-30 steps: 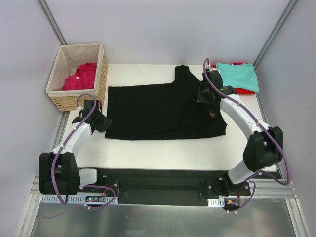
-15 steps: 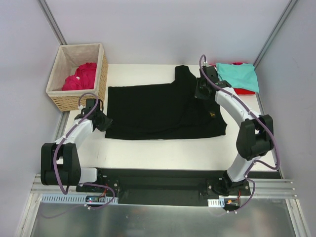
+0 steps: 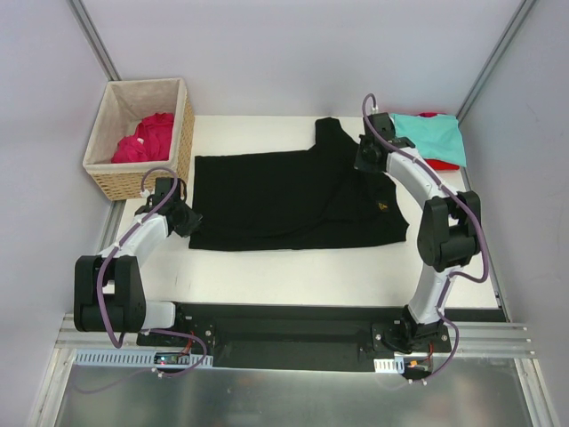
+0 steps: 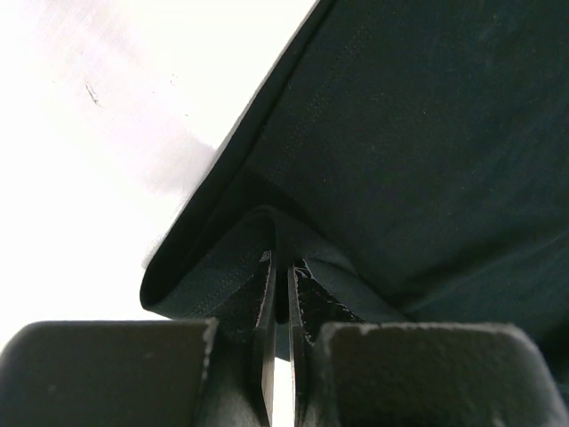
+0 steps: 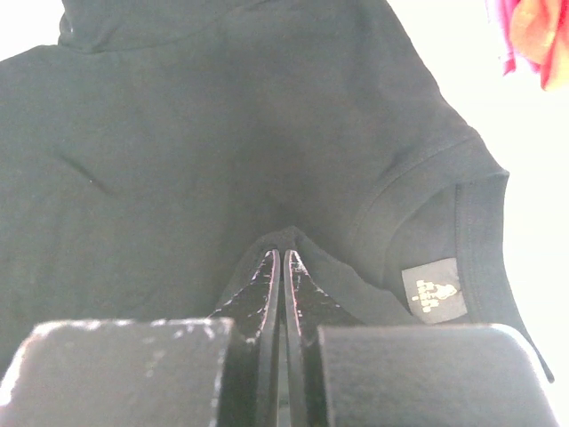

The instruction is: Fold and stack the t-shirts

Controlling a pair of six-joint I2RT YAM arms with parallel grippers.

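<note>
your left end effector (image 4: 283,267) pinches the lower-left corner of the black t-shirt (image 3: 284,200), and your right end effector (image 5: 283,258) pinches its collar. the shirt lies spread mid-frame on the tabletop (image 3: 267,267). such thin pinches may slip, and uneven lifting would bunch it.

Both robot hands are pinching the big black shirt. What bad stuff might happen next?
1. The left tool pinches only a thin fold at the corner of the black shirt, so the cloth might slip out when lifted.
2. The right tool grips beside the neck label, close to the teal shirt; a swing could nudge it.
3. One sleeve sticks out at the far edge and may fold crooked.
</note>
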